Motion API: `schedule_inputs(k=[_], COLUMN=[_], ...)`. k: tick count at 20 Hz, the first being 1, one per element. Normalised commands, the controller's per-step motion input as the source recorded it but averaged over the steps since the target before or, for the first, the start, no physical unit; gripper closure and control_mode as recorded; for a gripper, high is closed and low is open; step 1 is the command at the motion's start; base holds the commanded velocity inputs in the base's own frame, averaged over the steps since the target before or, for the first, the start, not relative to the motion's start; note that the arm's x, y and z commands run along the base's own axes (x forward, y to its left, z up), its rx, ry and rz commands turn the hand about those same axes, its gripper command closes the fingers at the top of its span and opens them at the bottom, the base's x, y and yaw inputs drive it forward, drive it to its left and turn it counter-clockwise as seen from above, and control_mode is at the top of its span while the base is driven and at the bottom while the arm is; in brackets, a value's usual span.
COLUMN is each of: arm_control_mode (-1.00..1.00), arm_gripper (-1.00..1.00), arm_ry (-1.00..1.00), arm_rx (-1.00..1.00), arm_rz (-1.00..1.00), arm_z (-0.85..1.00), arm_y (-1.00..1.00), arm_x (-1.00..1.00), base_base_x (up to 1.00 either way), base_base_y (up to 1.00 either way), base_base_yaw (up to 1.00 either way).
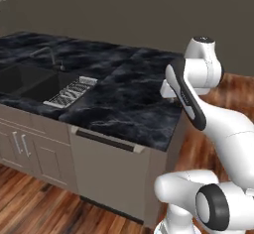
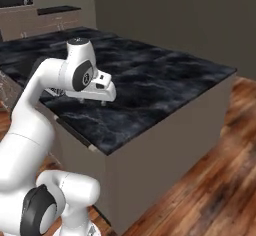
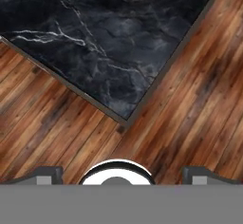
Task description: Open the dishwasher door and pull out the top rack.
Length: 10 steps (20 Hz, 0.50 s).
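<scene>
A dark marble counter (image 1: pixel 124 94) spans an island. Under its front edge the dishwasher door (image 1: pixel 111 171) stands shut, its long bar handle (image 1: pixel 106 141) running just below the counter lip. Left of it are cabinet doors (image 1: pixel 34 156). A black sink (image 1: pixel 30 82) holds a white wire drainer (image 1: pixel 72 91), apparently resting along its right edge.

counter (image 1: pixel 124 89): I'm seeing glossy black veined marble, centre frame | floor (image 2: pixel 215 180): looking like polished wood planks, lower right | dishwasher door (image 1: pixel 106 171): showing matt taupe panel, lower centre | my arm (image 1: pixel 233 134): gleaming smooth white plastic
</scene>
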Motion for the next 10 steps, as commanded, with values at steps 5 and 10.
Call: schedule_inputs(k=[5, 10], arm_control_mode=[1.00, 1.00], arm_gripper=[-1.00, -1.00], arm_ry=[0.00, 0.00], arm_rx=[0.00, 0.00], arm_rz=[0.00, 0.00], arm_z=[0.00, 0.00], arm_y=[0.00, 0.00], arm_x=[0.00, 0.00], base_base_x=[0.00, 0.00], base_base_y=[-0.10, -0.16], base_base_yaw=[0.39, 0.34])
